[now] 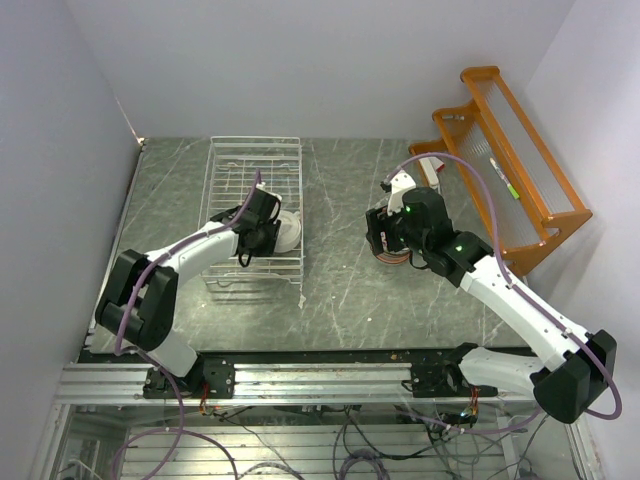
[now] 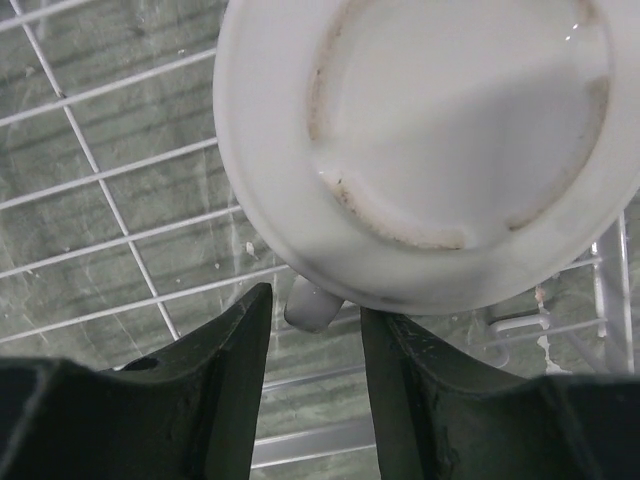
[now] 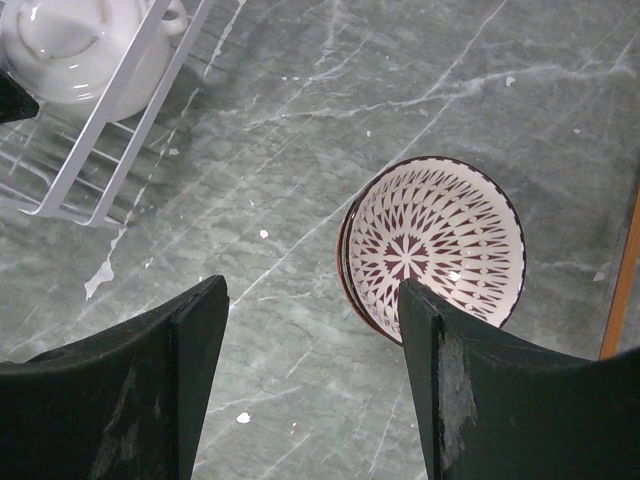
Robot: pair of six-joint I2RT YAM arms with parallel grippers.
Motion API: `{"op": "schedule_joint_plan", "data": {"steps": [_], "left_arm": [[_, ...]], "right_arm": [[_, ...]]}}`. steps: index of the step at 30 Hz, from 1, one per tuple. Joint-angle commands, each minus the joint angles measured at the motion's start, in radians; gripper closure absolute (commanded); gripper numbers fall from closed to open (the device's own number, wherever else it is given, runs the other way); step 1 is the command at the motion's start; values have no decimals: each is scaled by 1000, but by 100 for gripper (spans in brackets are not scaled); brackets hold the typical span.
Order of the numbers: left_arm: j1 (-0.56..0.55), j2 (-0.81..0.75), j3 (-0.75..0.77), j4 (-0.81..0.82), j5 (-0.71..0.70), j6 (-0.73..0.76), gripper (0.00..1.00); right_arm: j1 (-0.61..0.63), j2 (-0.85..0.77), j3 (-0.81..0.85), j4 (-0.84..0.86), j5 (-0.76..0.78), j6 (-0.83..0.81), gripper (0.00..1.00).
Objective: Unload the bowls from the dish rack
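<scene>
Left gripper [image 2: 314, 300]: low inside the dish rack [image 1: 256, 139], jaws partly apart and holding nothing. Its fingertips flank the stubby handle [image 2: 310, 305] of the cream bowl [image 2: 430, 130], with a sliver of gap on each side.
Cream bowl: in the near right part of the rack, tipped on the wires, apparently with its underside toward the wrist camera. It is the only bowl I can see in the rack.
Step in hand: by my reading, closing on the handle. Centre the stub between the pads and reach in a little deeper to grip its root, not its tip. Close gently, then lift straight up until the rim clears the side wires.
Risk: a short glazed stub may slip, or let the bowl swing.
Right gripper [image 3: 312, 288]: wide open and empty above the bench [image 3: 300, 120].
Patterned bowl [image 3: 432, 243]: upright on the bench, nested in a darker bowl [image 3: 345, 262], well apart from the rack.
Orange shelf rack [image 1: 520, 170]: by the far right wall, no part of this job.
</scene>
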Motion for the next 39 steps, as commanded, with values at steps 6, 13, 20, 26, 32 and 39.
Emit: {"op": "schedule_joint_plan", "data": {"steps": [6,13,20,26,32,39], "left_arm": [[14,-10,-36,160,51,57,59],[14,-25,-68,208,41,86,79],[15,-34,-85,242,50,86,93],[14,-125,-118,271,34,50,93],[14,-259,-124,290,27,14,93],[16,-324,-93,290,9,-3,93]], "right_arm": [[-1,5,-33,21,2,-13,32],[-2,13,-27,18,2,-14,33],[-1,13,-25,13,5,-14,33],[-1,12,-22,14,2,-16,33],[-2,15,-19,15,-8,-17,33],[-1,5,-21,19,-13,-15,34]]}}
